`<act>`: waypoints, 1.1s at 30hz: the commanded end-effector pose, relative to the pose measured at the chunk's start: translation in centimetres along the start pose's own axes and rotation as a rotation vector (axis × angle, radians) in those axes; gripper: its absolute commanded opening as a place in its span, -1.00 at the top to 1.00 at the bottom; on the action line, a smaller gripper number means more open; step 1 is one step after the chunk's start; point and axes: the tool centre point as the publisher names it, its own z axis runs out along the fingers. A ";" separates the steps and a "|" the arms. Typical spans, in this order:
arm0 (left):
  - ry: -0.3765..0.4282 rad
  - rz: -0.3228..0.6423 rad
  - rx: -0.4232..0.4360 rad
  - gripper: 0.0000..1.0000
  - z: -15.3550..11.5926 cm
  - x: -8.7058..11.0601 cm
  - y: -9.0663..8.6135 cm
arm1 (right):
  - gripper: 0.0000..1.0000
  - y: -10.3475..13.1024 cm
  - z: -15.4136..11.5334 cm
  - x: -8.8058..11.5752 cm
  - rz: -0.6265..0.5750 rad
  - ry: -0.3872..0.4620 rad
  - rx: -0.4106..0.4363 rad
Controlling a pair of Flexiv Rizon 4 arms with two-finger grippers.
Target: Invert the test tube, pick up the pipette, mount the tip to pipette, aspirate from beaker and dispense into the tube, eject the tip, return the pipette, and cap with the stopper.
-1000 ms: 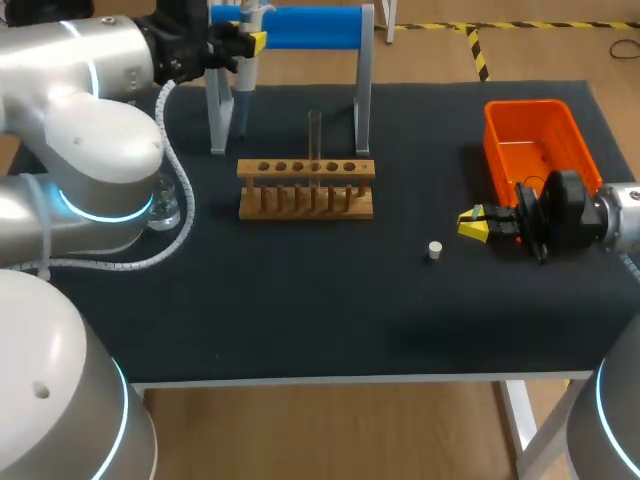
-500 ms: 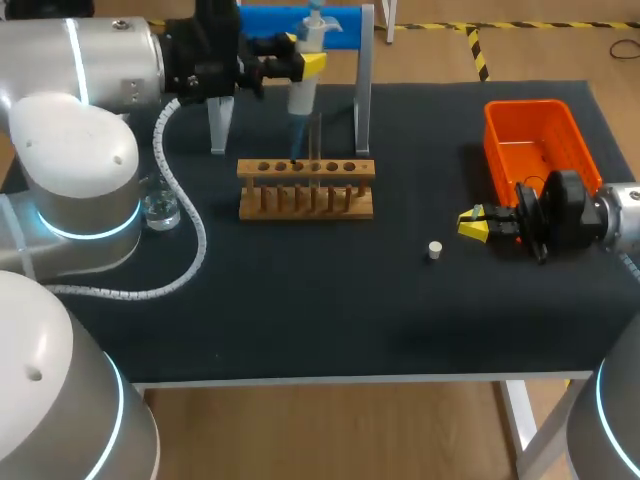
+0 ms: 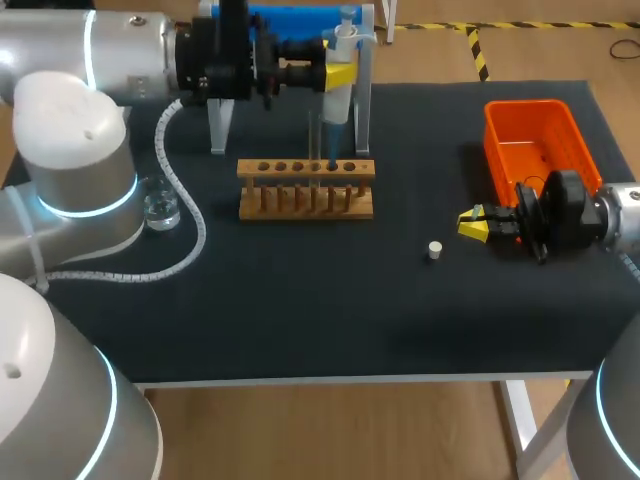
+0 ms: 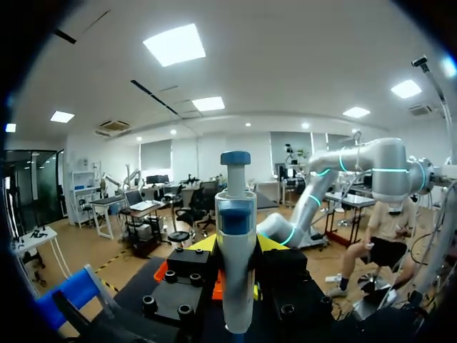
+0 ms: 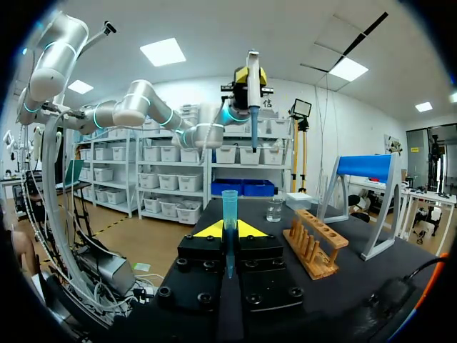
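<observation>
Head view: left hand [image 3: 341,74] grips pipette [image 3: 338,100] upright above rack [image 3: 305,190]; right hand [image 3: 473,225] level, pinching blue tip [image 5: 228,211]

From above and behind us, we look down over the dark table [image 3: 300,300]. Our left wrist camera faces outward and level, close against the white-and-blue pipette [image 4: 235,243]. Our right one sits low behind the translucent blue plastic tip [image 5: 228,211], facing across the table to the wooden rack [image 5: 318,246] and that pipette, both shared with the head view.
</observation>
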 end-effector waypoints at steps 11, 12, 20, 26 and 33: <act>-0.047 0.027 -0.032 1.00 1.1 0.7 -1.3 | 1.00 0.0 0.0 0.1 -0.001 -0.001 0.001; -0.053 0.025 -0.027 1.00 1.1 0.7 -1.3 | 1.00 0.0 0.0 0.1 -0.001 -0.001 0.001; -0.070 0.020 -0.019 1.00 1.3 1.0 -1.3 | 1.00 0.0 0.0 0.1 -0.001 -0.001 0.001; -0.079 0.024 -0.027 1.00 1.2 1.0 -1.5 | 1.00 0.0 0.0 0.1 -0.001 -0.001 0.001; -0.079 0.024 -0.027 1.00 1.2 1.0 -1.5 | 1.00 0.0 0.0 0.1 -0.001 -0.001 0.001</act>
